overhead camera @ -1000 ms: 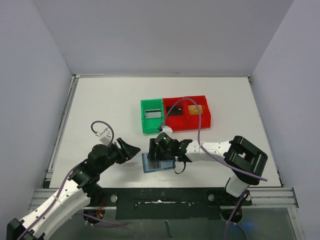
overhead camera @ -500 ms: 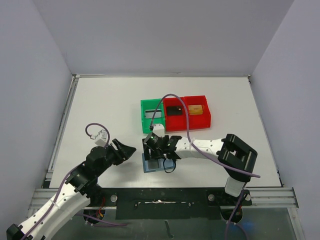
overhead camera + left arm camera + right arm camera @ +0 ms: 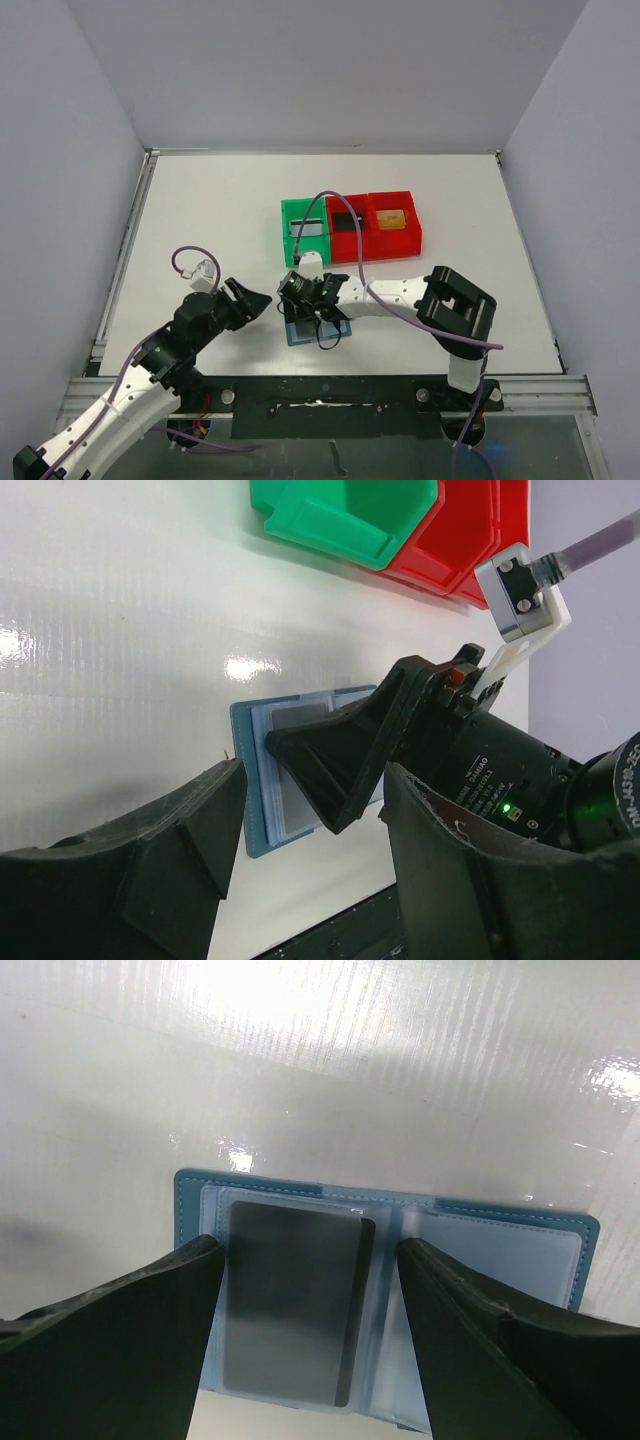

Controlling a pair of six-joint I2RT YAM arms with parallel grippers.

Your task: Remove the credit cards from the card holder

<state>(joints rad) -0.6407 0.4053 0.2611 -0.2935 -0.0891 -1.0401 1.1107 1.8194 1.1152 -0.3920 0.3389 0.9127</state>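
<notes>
A: Where's the credit card (image 3: 292, 1305)?
B: Left panel of the open card holder (image 3: 500, 1250), flat on table (image 3: 300, 1080); right pincer (image 3: 310, 1248) wide, astride it, empty.
A: Handling?
B: Likely light, stiff, slick; pinch its spine-side edge.

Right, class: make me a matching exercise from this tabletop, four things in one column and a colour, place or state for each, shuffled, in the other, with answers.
1. card holder
2. credit card
3. green bin
4. right gripper

a. dark grey
b. next to the red bins
c. light blue, lying open on the table
d. open, fingers either side of the card

Pairs: 1-c, 2-a, 3-b, 4-d
</notes>
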